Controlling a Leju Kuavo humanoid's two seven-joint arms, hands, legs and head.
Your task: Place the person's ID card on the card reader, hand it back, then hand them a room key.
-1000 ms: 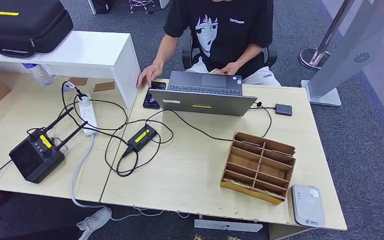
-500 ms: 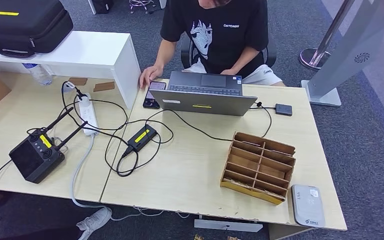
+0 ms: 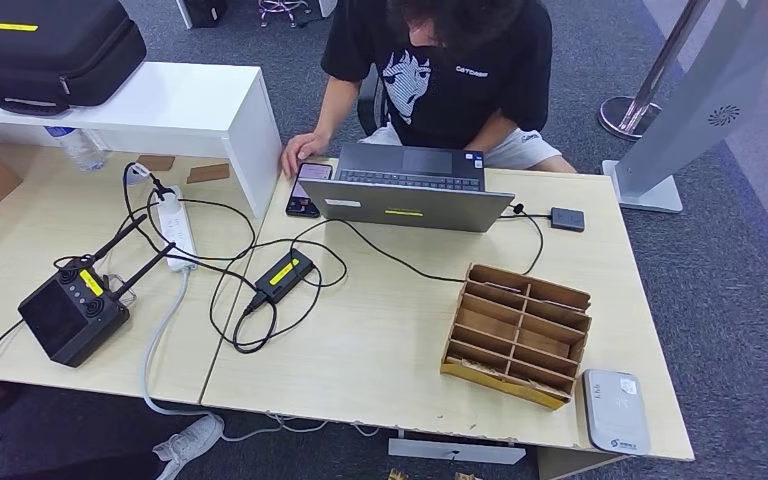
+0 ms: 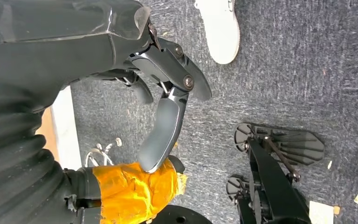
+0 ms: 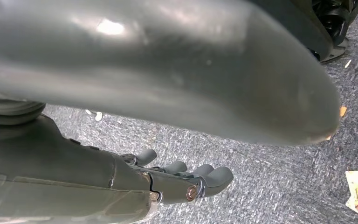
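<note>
While both arms hang beside the desk [image 3: 380, 360], my left hand [image 4: 168, 100] holds nothing above the grey carpet [image 4: 284, 70], thumb and fingers apart. Head view, left to right: a black box with antennas [image 3: 70, 312] at lower left; a white power strip [image 3: 176, 228]; a black adapter [image 3: 283, 275] at centre; a phone [image 3: 305, 188] under a person's hand [image 3: 303, 152] at upper centre; a grey laptop [image 3: 405, 187]; a wooden divided tray [image 3: 516, 332] at lower right; the white card reader [image 3: 615, 410] at the bottom-right desk corner. My right hand [image 5: 172, 179] is empty, fingers loosely extended over carpet.
</note>
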